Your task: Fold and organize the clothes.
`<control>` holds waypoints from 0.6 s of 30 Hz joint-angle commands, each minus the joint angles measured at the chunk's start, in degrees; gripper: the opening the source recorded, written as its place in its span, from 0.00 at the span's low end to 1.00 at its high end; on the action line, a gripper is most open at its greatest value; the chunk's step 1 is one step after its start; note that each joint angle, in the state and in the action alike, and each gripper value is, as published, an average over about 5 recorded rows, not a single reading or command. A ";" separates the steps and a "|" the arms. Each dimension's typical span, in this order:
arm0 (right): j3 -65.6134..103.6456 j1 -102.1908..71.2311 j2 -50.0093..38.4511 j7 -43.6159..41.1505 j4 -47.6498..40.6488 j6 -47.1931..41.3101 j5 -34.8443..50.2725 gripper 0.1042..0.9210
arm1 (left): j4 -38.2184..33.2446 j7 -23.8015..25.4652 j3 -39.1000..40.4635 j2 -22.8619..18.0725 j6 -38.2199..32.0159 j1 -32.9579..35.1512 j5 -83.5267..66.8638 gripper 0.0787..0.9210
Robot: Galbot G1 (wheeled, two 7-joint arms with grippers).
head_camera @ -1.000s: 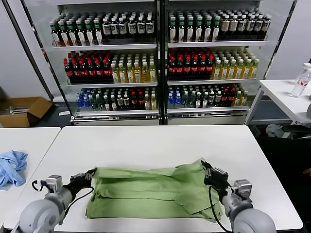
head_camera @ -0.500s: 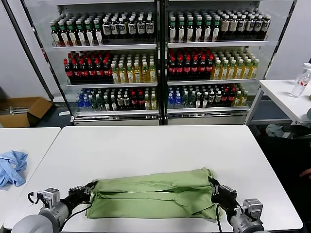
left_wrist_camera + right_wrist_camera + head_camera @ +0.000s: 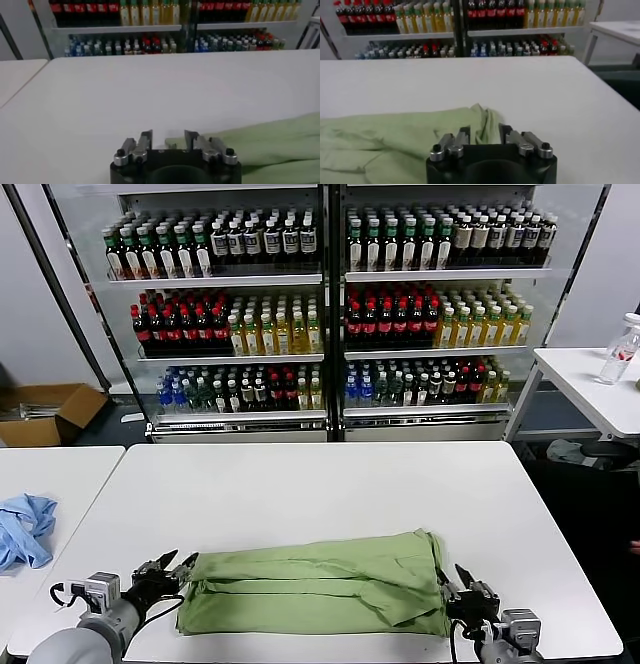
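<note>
Head view: the light green shirt (image 3: 318, 582) lies folded into a long horizontal band across the lower centre of the frame, on the near part of the white table (image 3: 320, 484). The left gripper (image 3: 165, 570) sits at the lower left, just off the shirt's left end, its fingers spread apart and holding nothing. The right gripper (image 3: 468, 590) sits at the lower right, just beside the shirt's right end, fingers likewise parted and empty.

Left wrist view: the left gripper (image 3: 168, 141) occupies the lower centre, jaws apart, with a corner of the shirt (image 3: 270, 145) lying just ahead of the fingertips and extending to the lower right of the frame.

Right wrist view: the right gripper (image 3: 484, 135) occupies the lower centre, jaws apart; the bunched end of the shirt (image 3: 400, 137) lies directly in front of it and fills the lower left.

Background, head view: a light blue cloth (image 3: 25, 529) rests on a second table (image 3: 70, 469) at the left edge. Glass-fronted drink coolers (image 3: 325, 309) span the upper frame, and a cardboard box (image 3: 45, 412) sits on the floor at mid-left.
</note>
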 commanded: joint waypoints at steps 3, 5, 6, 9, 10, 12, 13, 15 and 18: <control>0.98 -0.67 0.26 0.54 2.35 0.14 -3.44 0.64 | -5.53 -12.37 3.84 -10.48 0.28 3.18 1.32 0.63; 0.74 -0.61 0.31 0.53 2.25 0.14 -3.61 0.72 | -5.37 -13.76 4.94 -11.86 -0.03 2.74 1.02 0.70; 0.63 -0.57 0.35 0.53 2.23 0.14 -3.64 0.75 | -5.29 -14.54 5.56 -12.36 -0.11 2.49 1.01 0.73; 0.26 -0.35 0.50 0.56 1.99 0.10 -3.79 0.83 | -4.45 -16.98 7.57 -13.76 -0.21 1.23 1.54 0.82; 0.14 -0.28 0.57 0.57 1.87 0.10 -3.86 0.85 | -3.80 -18.11 8.34 -14.14 -0.19 0.56 1.84 0.84; -0.03 -0.19 0.69 0.59 1.71 0.09 -3.98 0.87 | -2.42 -20.24 9.58 -14.72 -0.12 -0.68 2.49 0.87; -0.09 -0.18 0.74 0.60 1.66 0.09 -4.01 0.88 | -1.76 -21.23 10.10 -14.91 -0.10 -1.20 2.74 0.88; -0.17 -0.19 0.75 0.59 1.63 0.08 -4.08 0.88 | -1.03 -22.27 10.66 -14.92 -0.01 -1.53 2.94 0.88; -0.21 -0.16 0.74 0.61 1.47 0.08 -4.16 0.88 | -0.97 -22.63 11.27 -14.82 0.05 -1.28 2.85 0.86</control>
